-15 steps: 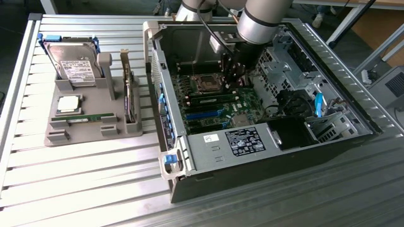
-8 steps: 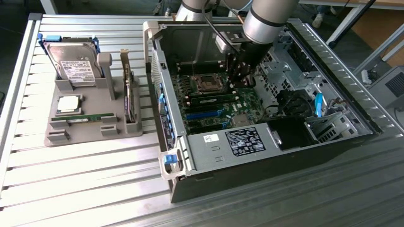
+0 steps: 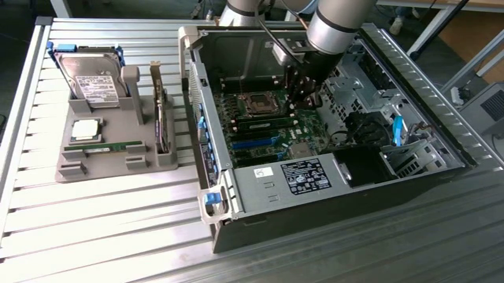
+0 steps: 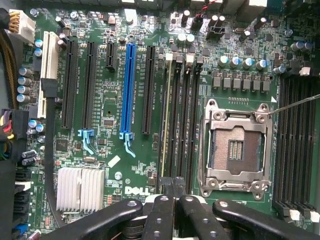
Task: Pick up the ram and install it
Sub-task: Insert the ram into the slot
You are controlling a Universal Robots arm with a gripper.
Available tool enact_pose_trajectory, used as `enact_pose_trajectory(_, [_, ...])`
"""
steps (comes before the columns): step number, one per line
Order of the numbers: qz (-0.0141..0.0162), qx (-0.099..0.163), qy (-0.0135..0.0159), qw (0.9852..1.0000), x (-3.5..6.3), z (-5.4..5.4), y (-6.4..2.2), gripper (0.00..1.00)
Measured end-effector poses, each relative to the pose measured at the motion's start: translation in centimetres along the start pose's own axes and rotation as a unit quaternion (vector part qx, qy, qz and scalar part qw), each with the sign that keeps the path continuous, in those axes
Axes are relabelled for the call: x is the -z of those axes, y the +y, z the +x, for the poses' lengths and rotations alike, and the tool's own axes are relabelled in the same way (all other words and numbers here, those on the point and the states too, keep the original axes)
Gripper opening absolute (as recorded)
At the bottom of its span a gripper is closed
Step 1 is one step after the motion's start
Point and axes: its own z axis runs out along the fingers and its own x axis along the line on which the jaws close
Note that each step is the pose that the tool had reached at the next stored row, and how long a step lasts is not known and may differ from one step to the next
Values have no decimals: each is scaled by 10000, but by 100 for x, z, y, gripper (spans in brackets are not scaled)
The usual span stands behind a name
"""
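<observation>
The ram (image 3: 264, 125) is a long green stick standing on edge in a memory slot of the motherboard (image 3: 275, 144), inside the open computer case. In the wrist view the ram (image 4: 164, 120) appears edge-on as a thin pale line in the slot beside the blue-slot side of the memory bank. My gripper (image 3: 298, 105) reaches down into the case, close above the board. Its black fingers (image 4: 160, 210) are shut together with nothing between them, and the gripper (image 4: 173, 184) tips hover over the end of the memory slots, right beside the ram's end.
The empty CPU socket (image 4: 235, 147) lies beside the memory slots. A grey fixture (image 3: 102, 168) outside the case carries a hard drive (image 3: 91, 79), a CPU chip (image 3: 85, 130), a second green stick (image 3: 106, 146) lying flat and an upright card (image 3: 162, 118). The case walls (image 3: 197, 100) enclose the board.
</observation>
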Motion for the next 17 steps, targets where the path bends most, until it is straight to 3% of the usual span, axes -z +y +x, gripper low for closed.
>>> enact_pose_trajectory(6, [-6, 0, -1, 10000, 28, 6, -88, 9])
enact_pose_trajectory(12, [-6, 0, -2, 10000, 29, 7, -98, 9])
enact_pose_trajectory(13, [80, 1, 4, 10000, 27, 7, -99, 9])
enact_pose_trajectory(14, [224, 3, 15, 9997, 25, 7, -98, 9])
enact_pose_trajectory(15, [341, 3, 23, 9994, 21, 7, -98, 9])
enact_pose_trajectory(16, [360, 4, 25, 9993, 21, 7, -99, 9])
enact_pose_trajectory(17, [361, 4, 25, 9993, 21, 7, -98, 9])
